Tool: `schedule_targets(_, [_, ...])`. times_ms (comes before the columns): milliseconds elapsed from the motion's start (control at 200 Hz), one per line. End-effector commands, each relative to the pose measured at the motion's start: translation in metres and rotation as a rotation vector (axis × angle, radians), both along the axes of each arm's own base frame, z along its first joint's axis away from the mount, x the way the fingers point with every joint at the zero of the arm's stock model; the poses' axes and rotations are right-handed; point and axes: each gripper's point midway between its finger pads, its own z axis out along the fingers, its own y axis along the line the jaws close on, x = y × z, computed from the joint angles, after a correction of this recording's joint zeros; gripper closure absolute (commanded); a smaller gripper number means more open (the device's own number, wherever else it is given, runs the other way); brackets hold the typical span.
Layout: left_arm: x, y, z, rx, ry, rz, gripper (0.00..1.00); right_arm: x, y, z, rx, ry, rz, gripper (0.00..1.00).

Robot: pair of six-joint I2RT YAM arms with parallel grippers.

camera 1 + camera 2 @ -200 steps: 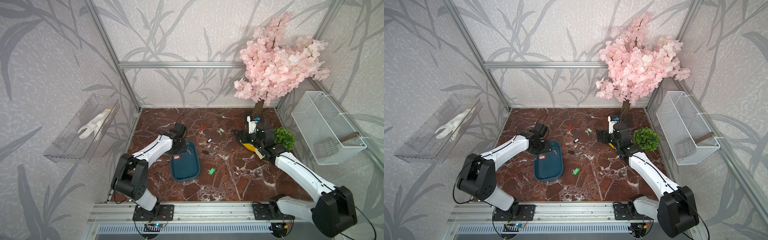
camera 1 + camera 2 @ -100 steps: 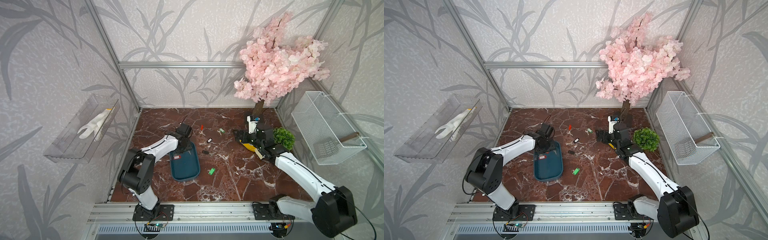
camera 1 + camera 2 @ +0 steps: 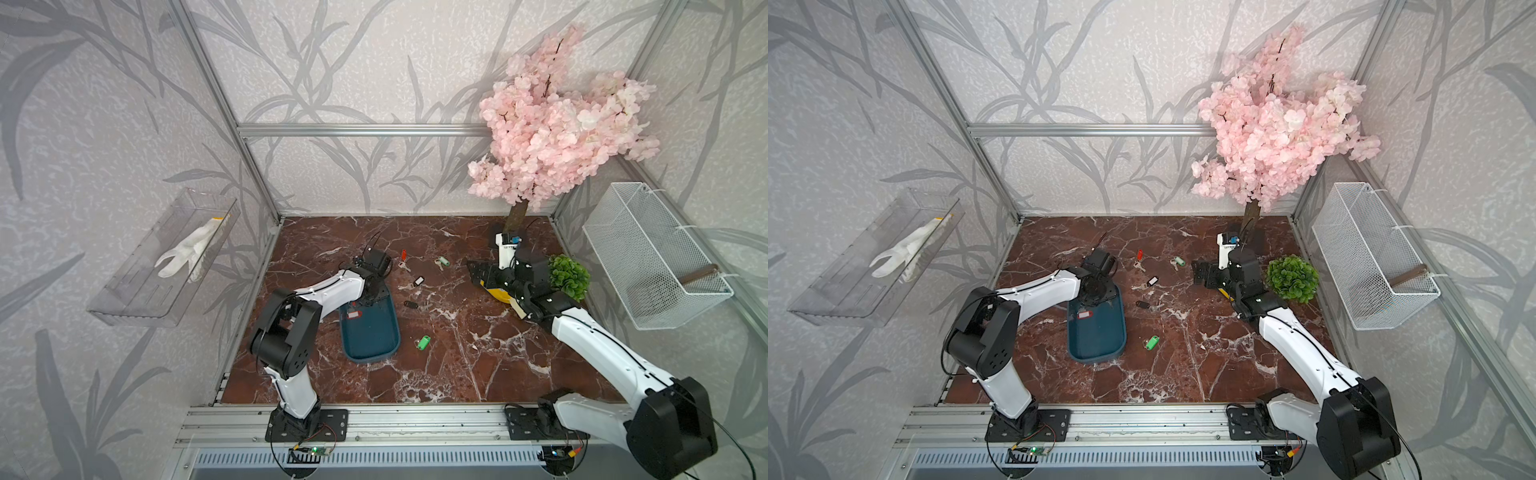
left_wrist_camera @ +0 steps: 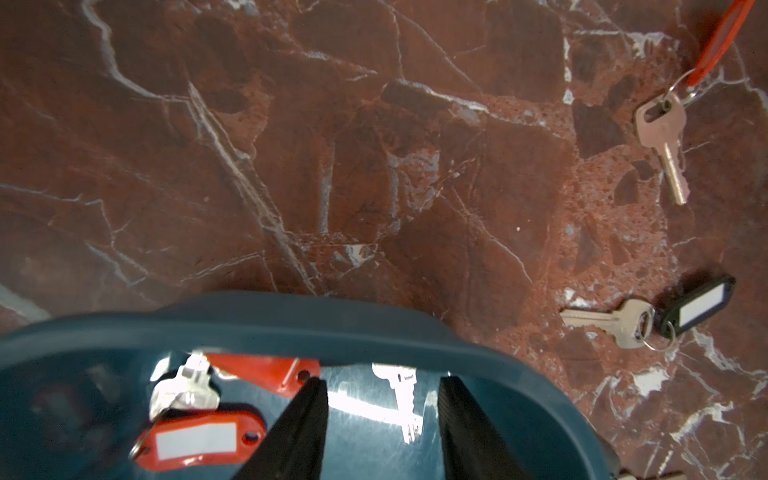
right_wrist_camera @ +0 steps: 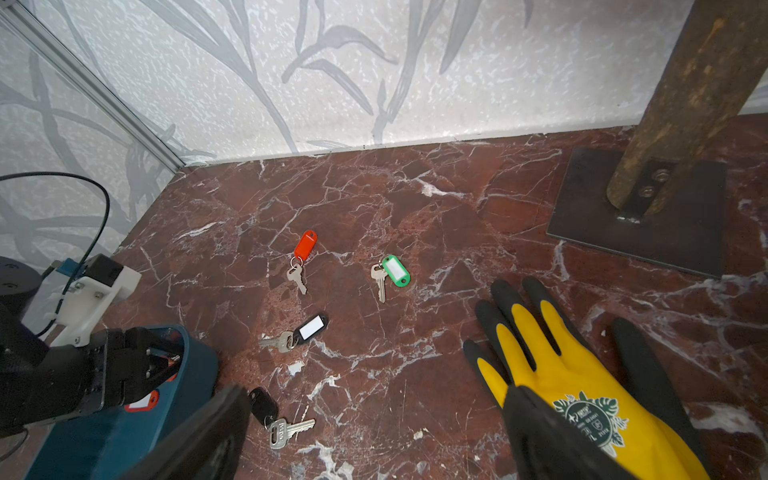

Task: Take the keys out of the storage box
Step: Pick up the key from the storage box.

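So the left gripper (image 4: 382, 382) is sitting down inside the storage box (image 4: 291, 328), fingers apart and not clamping anything. A silver key (image 4: 405, 401) is lying flat right between its fingertips, with two red-tagged keys (image 4: 199, 440) lying just off to one side. The right gripper (image 5: 376, 390) is hanging wide open over the marble (image 5: 415, 199), well away from the box, with a black-tagged key (image 5: 262, 405) lying by one finger and a yellow glove (image 5: 561, 374) by the other.
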Motion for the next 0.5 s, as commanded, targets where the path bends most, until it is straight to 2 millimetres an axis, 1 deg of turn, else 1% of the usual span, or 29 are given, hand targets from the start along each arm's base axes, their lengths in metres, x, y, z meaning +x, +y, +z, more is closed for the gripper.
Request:
schedule_targets(0, [0.0089,-0.0024,0.0031,0.009,-0.023,0.022,0.55,-0.0006,-0.0019,0.0074,0.002,-0.033,-0.001,0.01])
schedule_targets(100, [0.0112,-0.0019,0.0023,0.013,-0.027,0.028,0.59,-0.0003,-0.0023,0.0056,0.001,-0.030,-0.001,0.01])
schedule_targets(495, [0.0145,-0.0031,-0.0028,0.024,-0.017,0.024,0.66,0.0007,-0.0025,0.0031,0.002,-0.022,-0.002,0.01])
